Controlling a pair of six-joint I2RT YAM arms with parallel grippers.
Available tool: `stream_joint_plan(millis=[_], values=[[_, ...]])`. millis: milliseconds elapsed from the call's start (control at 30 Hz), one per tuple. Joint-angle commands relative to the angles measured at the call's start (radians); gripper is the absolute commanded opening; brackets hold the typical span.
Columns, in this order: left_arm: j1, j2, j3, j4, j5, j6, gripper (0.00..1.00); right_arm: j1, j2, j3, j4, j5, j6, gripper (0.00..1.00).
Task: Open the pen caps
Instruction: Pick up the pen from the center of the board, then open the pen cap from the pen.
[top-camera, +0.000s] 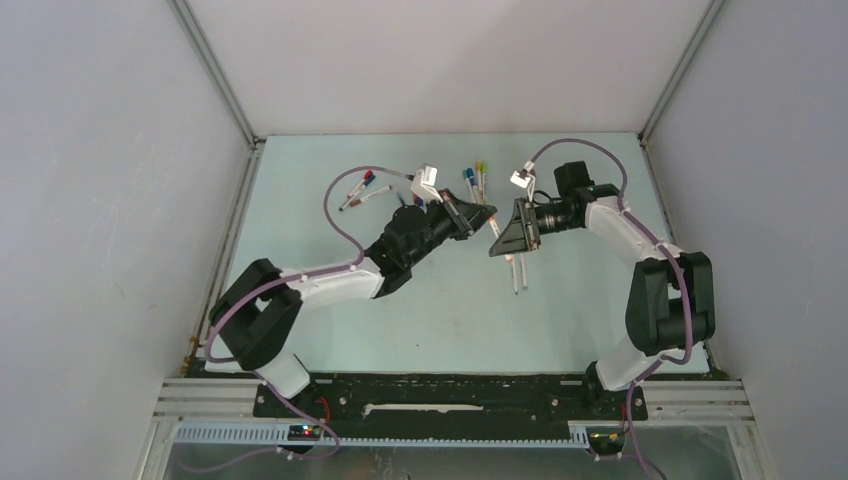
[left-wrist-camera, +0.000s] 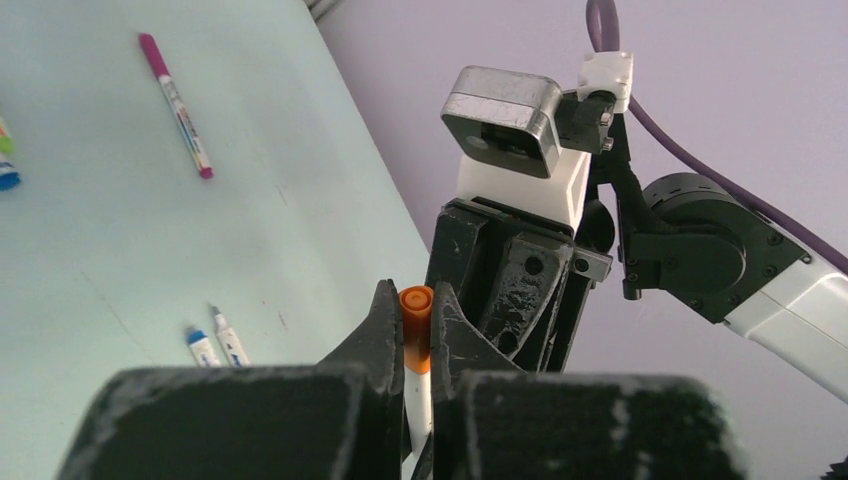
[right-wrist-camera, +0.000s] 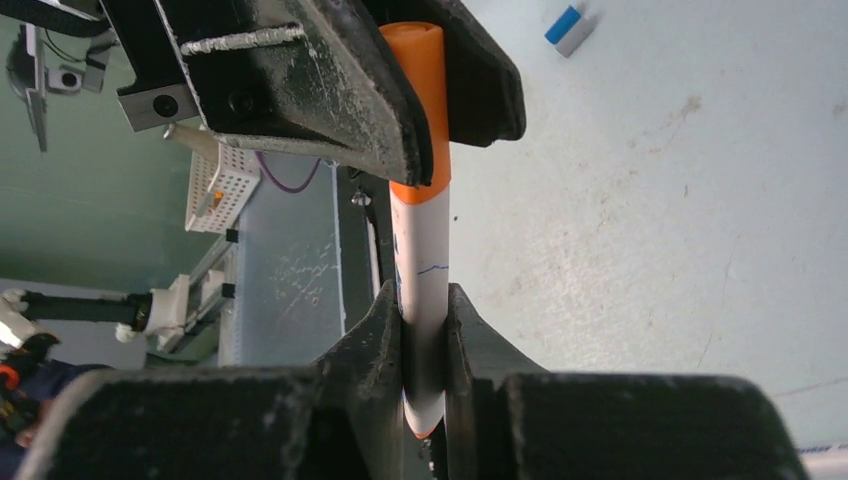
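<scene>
You cannot read any text here. The magenta pen (left-wrist-camera: 176, 104) on the table (left-wrist-camera: 90, 250) carries some print on its barrel, but it is too small.

From the top external view you cannot make out the orange-capped pen (right-wrist-camera: 425, 250) between the grippers. In the right wrist view, the left gripper's fingers (right-wrist-camera: 330, 90) cover part of its orange cap (right-wrist-camera: 422, 100); its lower barrel is hidden between the right gripper's fingers (right-wrist-camera: 375, 350).
</scene>
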Motion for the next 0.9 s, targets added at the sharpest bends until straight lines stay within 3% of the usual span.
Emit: stream_joint_plan(millis=[0, 233, 867], values=[[0.112, -0.141, 0.078, 0.062, -0.255, 0.177, 0.0, 0.025, -0.006, 0.006, -0.042, 0.034, 0.023, 0.0], [0.22, -0.176, 0.147, 0.059, -0.321, 0.199, 0.0, 0.027, -0.006, 0.007, -0.053, 0.017, 0.011, 0.0], [0.324, -0.273, 0.168, 0.121, -0.461, 0.287, 0.0, 0.08, 0.018, 0.007, -0.063, 0.015, -0.011, 0.0]])
